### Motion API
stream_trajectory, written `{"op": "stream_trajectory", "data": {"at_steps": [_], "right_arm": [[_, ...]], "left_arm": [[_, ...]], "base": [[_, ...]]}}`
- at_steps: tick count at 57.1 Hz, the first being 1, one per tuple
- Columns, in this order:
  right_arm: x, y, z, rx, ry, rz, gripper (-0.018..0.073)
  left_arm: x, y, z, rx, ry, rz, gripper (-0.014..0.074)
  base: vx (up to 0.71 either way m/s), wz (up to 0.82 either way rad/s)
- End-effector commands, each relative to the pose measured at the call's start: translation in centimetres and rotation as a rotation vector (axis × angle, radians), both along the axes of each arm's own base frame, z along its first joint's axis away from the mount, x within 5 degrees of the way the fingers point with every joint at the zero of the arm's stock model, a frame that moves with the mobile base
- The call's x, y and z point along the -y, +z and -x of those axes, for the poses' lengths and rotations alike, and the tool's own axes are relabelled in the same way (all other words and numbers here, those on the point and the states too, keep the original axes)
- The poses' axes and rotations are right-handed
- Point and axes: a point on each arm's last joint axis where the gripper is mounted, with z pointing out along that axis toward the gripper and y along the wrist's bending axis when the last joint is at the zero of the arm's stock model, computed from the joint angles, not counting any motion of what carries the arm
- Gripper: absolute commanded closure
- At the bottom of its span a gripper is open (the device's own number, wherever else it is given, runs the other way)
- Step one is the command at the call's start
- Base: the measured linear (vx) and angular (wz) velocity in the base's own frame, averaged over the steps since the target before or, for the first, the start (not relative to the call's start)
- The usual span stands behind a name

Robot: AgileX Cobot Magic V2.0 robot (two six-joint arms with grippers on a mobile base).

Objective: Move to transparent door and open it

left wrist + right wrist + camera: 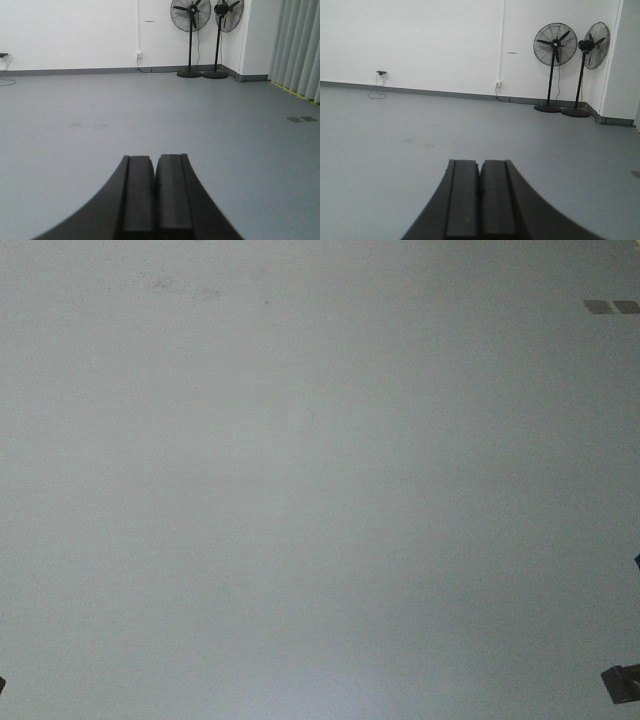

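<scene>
The transparent door is out of view in every frame. My left gripper (155,159) is shut, its two dark pads pressed together with nothing between them, held over the grey floor. In the right wrist view my right gripper (480,162) is likewise shut and empty above the floor. The front view shows only grey floor, with a dark piece of the right arm (622,682) at the lower right corner.
Two black pedestal fans (190,40) (554,65) stand against the white far wall near its right corner. Grey vertical blinds (300,47) hang on the right. Two dark floor plates (301,119) (611,307) lie ahead right. A wall socket with cable (498,85) sits low.
</scene>
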Motion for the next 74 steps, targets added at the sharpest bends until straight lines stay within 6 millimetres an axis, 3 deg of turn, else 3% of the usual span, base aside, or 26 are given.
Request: {"op": "stream_trajectory", "data": {"at_steps": [1, 74], "right_arm": [[0.06, 0.76, 0.16, 0.093, -0.005, -0.012, 0.0568], [0.06, 0.76, 0.16, 0.093, -0.005, -0.012, 0.0568]], "left_arm": [[-0.01, 0.33, 0.05, 0.080, -0.002, 0.023, 0.0603], [-0.01, 0.33, 0.05, 0.080, -0.002, 0.023, 0.0603]], "base": [[0.00, 0.00], [0.03, 0.02]]}}
